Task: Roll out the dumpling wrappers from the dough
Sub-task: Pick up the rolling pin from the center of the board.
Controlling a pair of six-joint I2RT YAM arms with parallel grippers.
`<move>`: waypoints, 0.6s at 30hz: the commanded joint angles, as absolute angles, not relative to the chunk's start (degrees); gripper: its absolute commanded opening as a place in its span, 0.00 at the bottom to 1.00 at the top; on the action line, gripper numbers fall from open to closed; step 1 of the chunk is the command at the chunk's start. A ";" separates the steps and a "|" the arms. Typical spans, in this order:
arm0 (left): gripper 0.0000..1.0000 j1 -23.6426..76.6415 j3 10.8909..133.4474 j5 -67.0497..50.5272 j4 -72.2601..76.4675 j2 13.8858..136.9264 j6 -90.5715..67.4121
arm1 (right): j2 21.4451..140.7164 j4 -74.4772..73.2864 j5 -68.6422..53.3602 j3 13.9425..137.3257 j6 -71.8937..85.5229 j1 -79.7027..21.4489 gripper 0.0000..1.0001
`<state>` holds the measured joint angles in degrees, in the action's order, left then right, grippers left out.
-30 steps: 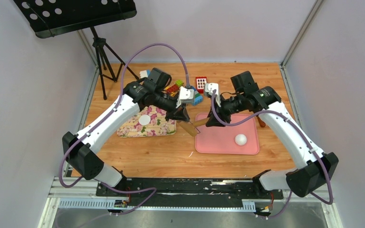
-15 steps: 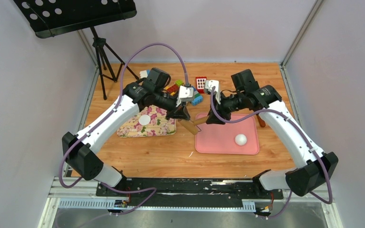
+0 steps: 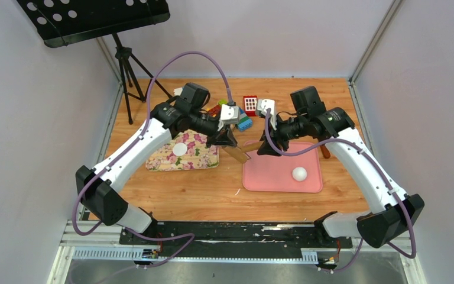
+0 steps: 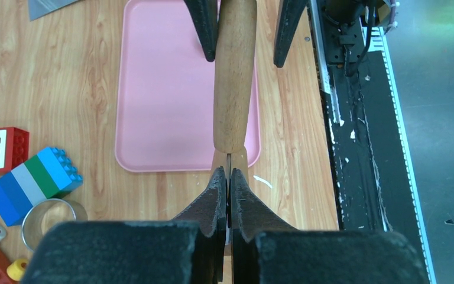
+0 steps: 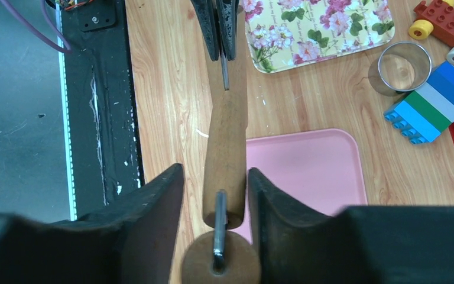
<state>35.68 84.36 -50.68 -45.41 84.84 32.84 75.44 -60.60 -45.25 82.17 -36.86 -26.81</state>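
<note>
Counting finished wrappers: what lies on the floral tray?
One round white wrapper lies on the floral tray. The left arm covers its far left corner; that part is hidden.

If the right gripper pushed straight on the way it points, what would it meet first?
The rolling pin, already between the right gripper's open fingers; beyond it, probably the left gripper clamping the far end.

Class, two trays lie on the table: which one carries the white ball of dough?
The plain pink tray, on the right, carries the dough ball. The flower-patterned tray to its left holds only a flat white disc.
</note>
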 commanded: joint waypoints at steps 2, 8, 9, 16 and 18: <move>0.00 35.15 84.84 -53.74 -42.84 81.89 32.35 | 74.57 -60.88 -46.67 83.86 -38.57 -26.48 0.27; 0.00 35.10 85.50 -54.15 -43.47 82.42 32.48 | 75.73 -61.94 -46.91 85.68 -38.92 -26.39 0.00; 0.00 35.15 85.56 -54.08 -43.56 82.48 32.47 | 75.73 -61.95 -46.95 85.75 -38.86 -26.40 0.00; 0.91 35.07 85.36 -51.61 -41.21 82.04 29.95 | 72.40 -58.65 -40.56 85.29 -36.77 -26.39 0.00; 1.00 34.89 84.33 -50.55 -39.22 81.13 28.67 | 71.03 -58.52 -36.16 85.29 -36.80 -26.42 0.00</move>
